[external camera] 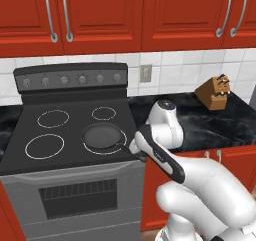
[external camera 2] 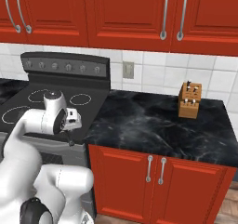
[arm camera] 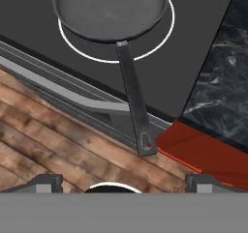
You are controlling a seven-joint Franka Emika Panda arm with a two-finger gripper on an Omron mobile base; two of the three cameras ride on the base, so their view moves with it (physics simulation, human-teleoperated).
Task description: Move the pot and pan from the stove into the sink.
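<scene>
Jaws wide apart — pan [arm camera: 110,9] bare inside, on the stove [arm camera: 193,48].

Even flat light, soft shadows, slightly blurry render

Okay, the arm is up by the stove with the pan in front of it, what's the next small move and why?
Probably lower the gripper onto the pan handle and close. The hand view shows the fingers spread wide with nothing between them, above the long handle that juts past the stove front edge. The pan sits on the front right burner ring, not yet gripped.
</scene>
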